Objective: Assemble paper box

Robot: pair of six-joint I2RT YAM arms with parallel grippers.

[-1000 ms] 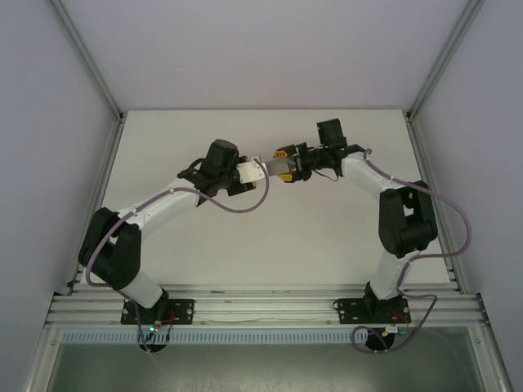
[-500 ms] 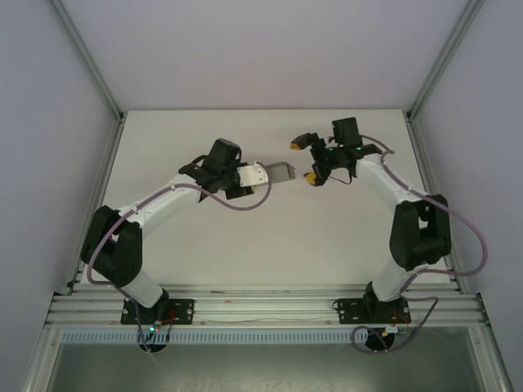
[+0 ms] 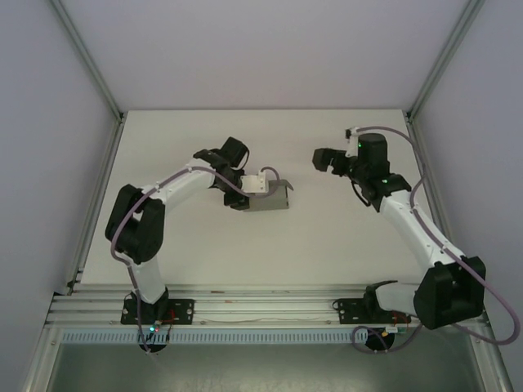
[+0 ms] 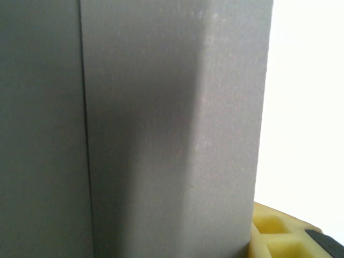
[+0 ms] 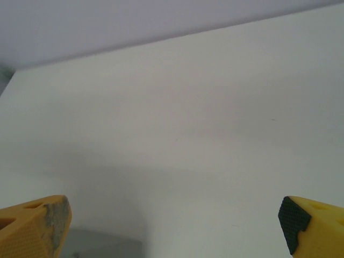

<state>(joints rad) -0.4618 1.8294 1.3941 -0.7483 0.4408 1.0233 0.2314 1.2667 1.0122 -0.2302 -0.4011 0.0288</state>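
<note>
The right tool [image 5: 172,228], now spread wide, has backed away from the paper box [image 3: 274,200]; the left tool [image 3: 261,188] stays clamped on it.

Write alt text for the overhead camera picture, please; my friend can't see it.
Seen from above, the left gripper holds a small grey paper box near the middle of a white table. The right gripper stands open and empty, apart from the box to its left.
</note>
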